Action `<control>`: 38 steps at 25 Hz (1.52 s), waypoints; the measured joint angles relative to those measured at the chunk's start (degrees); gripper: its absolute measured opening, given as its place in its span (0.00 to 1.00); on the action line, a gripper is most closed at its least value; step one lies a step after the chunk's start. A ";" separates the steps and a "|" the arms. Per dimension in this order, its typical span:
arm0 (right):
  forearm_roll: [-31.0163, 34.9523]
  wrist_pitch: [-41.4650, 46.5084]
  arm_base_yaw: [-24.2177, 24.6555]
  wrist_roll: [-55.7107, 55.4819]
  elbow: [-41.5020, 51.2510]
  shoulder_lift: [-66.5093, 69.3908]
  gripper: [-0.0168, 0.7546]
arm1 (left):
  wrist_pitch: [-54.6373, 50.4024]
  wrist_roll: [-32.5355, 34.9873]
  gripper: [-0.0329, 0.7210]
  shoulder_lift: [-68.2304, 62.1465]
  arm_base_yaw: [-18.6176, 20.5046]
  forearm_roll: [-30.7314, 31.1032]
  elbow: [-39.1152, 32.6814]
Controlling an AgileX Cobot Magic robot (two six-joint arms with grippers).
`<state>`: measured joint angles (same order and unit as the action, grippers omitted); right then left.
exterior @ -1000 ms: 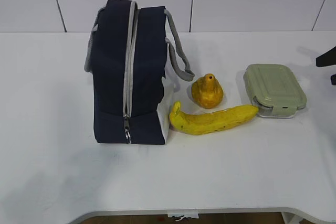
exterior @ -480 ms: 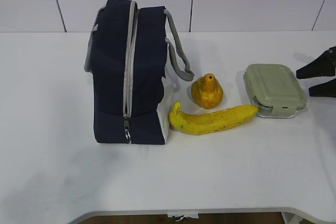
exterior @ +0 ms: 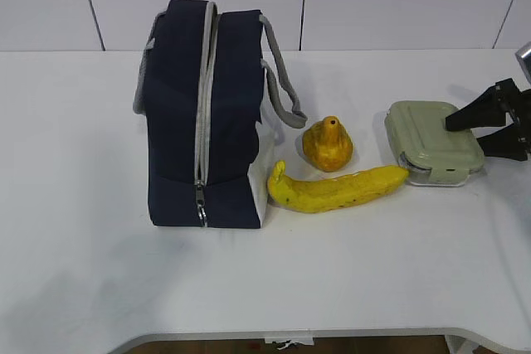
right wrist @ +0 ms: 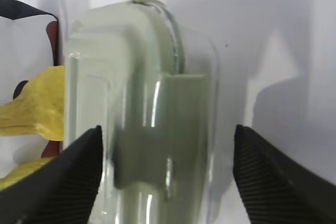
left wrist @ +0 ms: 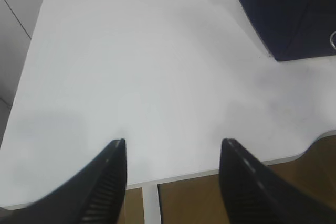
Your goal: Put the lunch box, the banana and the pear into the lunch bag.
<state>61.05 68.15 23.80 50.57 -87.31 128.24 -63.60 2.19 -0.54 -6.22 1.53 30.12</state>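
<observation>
The navy lunch bag (exterior: pixel 203 122) stands upright at the left with its grey zipper open. To its right sit the orange-yellow pear (exterior: pixel 328 145), the banana (exterior: pixel 340 190) lying in front of it, and the sage-lidded lunch box (exterior: pixel 431 140). My right gripper (exterior: pixel 465 134) is open at the box's right end. In the right wrist view the lunch box (right wrist: pixel 136 103) lies between the spread jaws of the right gripper (right wrist: pixel 168 129), clip end toward me. My left gripper (left wrist: pixel 173 142) hangs open and empty over the table's near edge, away from the bag's corner (left wrist: pixel 289 14).
The bag's grey handle (exterior: pixel 282 89) droops toward the pear. Yellow fruit (right wrist: pixel 37 103) shows just left of the box in the right wrist view. The white table's front edge (exterior: pixel 290 333) is close. A white panelled wall stands behind.
My right gripper has come in from the right edge of the exterior view to the lunch box's right end, jaws still open. Nothing else has moved.
</observation>
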 joint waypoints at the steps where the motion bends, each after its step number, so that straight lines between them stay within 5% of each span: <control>1: 0.00 0.00 -0.28 0.00 0.00 0.00 0.79 | 0.00 0.00 0.61 0.00 0.00 0.00 0.00; 10: 0.21 0.00 -1.03 0.10 0.00 0.58 0.78 | 0.00 0.00 0.61 0.00 0.00 0.00 0.00; 20: 1.71 0.52 -1.03 -0.12 -0.12 0.58 0.53 | 0.00 0.00 0.61 0.00 0.00 0.00 0.00; 38: 1.71 0.61 -1.15 -7.88 -0.12 0.58 0.51 | 0.00 0.00 0.61 0.00 0.00 0.00 0.00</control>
<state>62.76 68.76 22.66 42.69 -87.43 128.83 -63.60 2.19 -0.54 -6.22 1.53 30.12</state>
